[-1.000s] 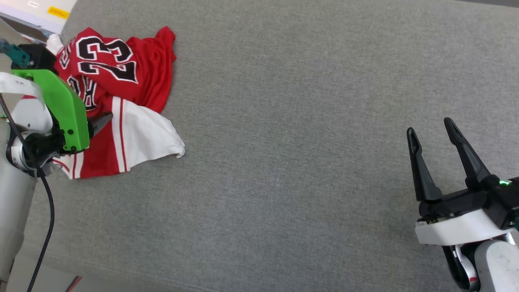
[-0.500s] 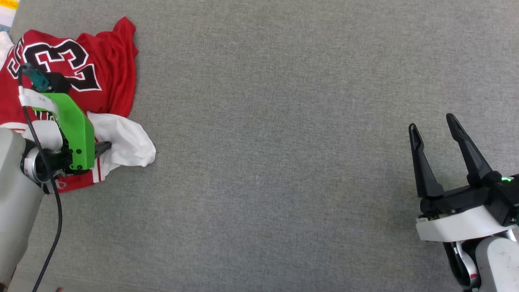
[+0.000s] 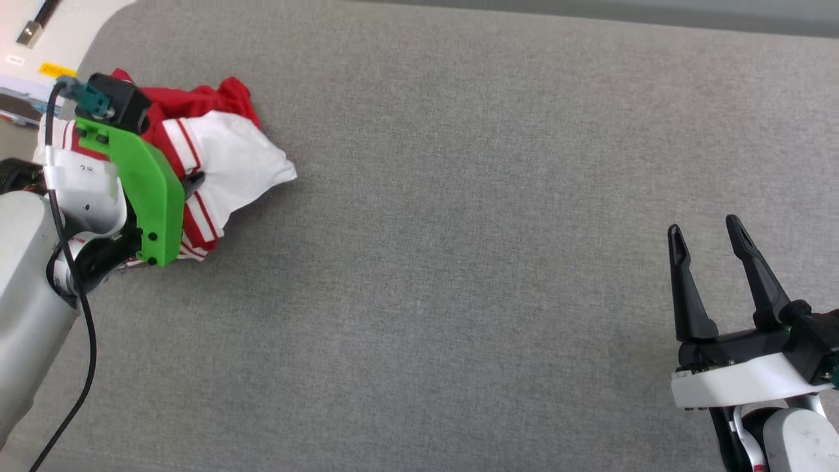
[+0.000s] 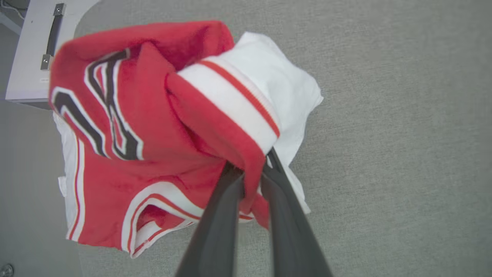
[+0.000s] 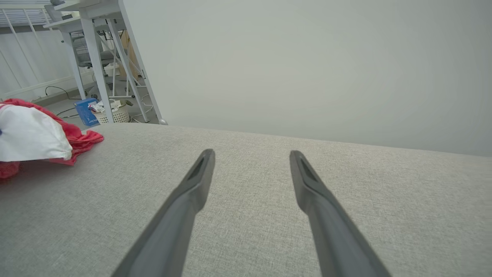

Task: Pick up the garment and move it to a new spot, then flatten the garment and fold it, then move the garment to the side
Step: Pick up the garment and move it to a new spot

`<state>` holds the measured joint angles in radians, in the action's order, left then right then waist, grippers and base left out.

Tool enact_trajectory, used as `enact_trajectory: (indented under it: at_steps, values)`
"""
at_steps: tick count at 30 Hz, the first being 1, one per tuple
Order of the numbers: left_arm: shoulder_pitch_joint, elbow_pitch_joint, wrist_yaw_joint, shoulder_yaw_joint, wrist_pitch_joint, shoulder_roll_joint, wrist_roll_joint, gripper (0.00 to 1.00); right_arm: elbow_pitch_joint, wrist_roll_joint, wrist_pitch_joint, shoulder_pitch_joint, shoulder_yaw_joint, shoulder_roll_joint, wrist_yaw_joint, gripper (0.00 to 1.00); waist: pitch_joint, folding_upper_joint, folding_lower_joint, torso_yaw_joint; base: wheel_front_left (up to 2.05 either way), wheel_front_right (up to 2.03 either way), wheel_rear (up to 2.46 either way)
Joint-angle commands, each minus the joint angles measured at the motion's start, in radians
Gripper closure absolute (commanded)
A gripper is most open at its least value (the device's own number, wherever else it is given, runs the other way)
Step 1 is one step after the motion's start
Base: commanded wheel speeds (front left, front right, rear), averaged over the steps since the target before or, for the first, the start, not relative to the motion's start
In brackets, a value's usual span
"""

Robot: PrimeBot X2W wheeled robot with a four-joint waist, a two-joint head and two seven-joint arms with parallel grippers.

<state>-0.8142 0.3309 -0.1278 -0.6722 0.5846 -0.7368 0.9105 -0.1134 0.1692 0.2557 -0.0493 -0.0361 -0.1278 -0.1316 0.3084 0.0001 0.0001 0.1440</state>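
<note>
1. Two dark fingers of the left gripper [image 4: 252,165] pinch a fold of the garment [image 4: 153,127], with red cloth squeezed between them just below a white, red-striped band.
2. The garment sits bunched at the far left of the grey fabric surface [image 3: 459,229], its white sleeve spilling rightward.
3. The right gripper [image 3: 703,225] hovers at the lower right, well apart from the garment, its jaws spread wide and empty.

It looked like a lab or office workroom. A broad grey fabric-covered work surface [image 3: 459,262] stood before a plain pale wall [image 5: 307,57]. Beyond it were white metal-legged desks [image 5: 96,57], a cluttered white woven basket [image 5: 111,114], a blue box [image 5: 86,111] and a loose black floor cable [image 5: 57,90].
</note>
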Motion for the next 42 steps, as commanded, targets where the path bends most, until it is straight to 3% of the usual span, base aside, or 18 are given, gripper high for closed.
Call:
enact_trajectory:
  at_steps: [1, 9, 10, 16, 24, 30, 34, 39, 42]
  values:
    - [-0.034, -0.037, -0.003, -0.012, -0.010, -0.004, -0.002, 1.00, 0.003, 0.004, 0.006, 0.011, 0.005, 0.007, 0.001, 0.00, -0.057, -0.0001, -0.0001, -0.015, 0.00, 0.00, 0.00]
    - [-0.123, -0.204, -0.003, -0.125, -0.013, 0.053, -0.038, 1.00, -0.002, 0.005, 0.006, 0.002, 0.016, 0.032, 0.001, 0.00, -0.072, -0.0001, -0.0001, -0.112, 0.00, 0.00, 0.00]
    - [-0.161, -0.244, -0.003, -0.185, -0.016, 0.101, -0.053, 1.00, -0.005, 0.006, 0.006, -0.006, 0.023, 0.039, 0.001, 0.00, -0.054, -0.0001, -0.0001, -0.163, 0.00, 0.00, 0.00]
    - [-0.254, -0.261, -0.003, -0.311, -0.055, 0.221, -0.055, 1.00, -0.013, 0.009, 0.006, -0.024, 0.053, 0.054, 0.001, 0.00, 0.002, -0.0001, -0.0001, -0.257, 0.00, 0.00, 0.00]
    - [-0.366, -0.125, -0.003, -0.468, -0.174, 0.432, -0.025, 1.00, -0.034, 0.010, 0.006, -0.056, 0.101, 0.070, 0.001, 0.00, 0.098, -0.0001, -0.0001, -0.340, 0.00, 0.00, 0.00]
    - [-0.346, 0.044, -0.003, -0.582, -0.240, 0.549, -0.003, 1.00, -0.043, 0.010, 0.006, -0.091, 0.104, 0.075, 0.001, 0.00, 0.167, -0.0001, -0.0001, -0.367, 0.00, 0.00, 0.00]
    - [-0.302, 0.128, -0.003, -0.605, -0.239, 0.603, -0.018, 1.00, -0.043, 0.010, 0.006, -0.107, 0.103, 0.076, 0.001, 0.00, 0.199, -0.0001, -0.0001, -0.373, 0.00, 0.00, 0.00]
    - [-0.212, 0.161, -0.003, -0.608, -0.165, 0.636, -0.096, 1.00, -0.036, 0.009, 0.006, -0.122, 0.097, 0.077, 0.001, 0.00, 0.215, -0.0001, -0.0001, -0.374, 0.00, 0.00, 0.00]
    - [-0.198, 0.181, -0.003, -0.608, -0.205, 0.644, -0.127, 1.00, -0.032, 0.012, 0.006, -0.127, 0.096, 0.077, 0.001, 0.00, 0.206, -0.0001, -0.0001, -0.367, 0.00, 0.00, 0.00]
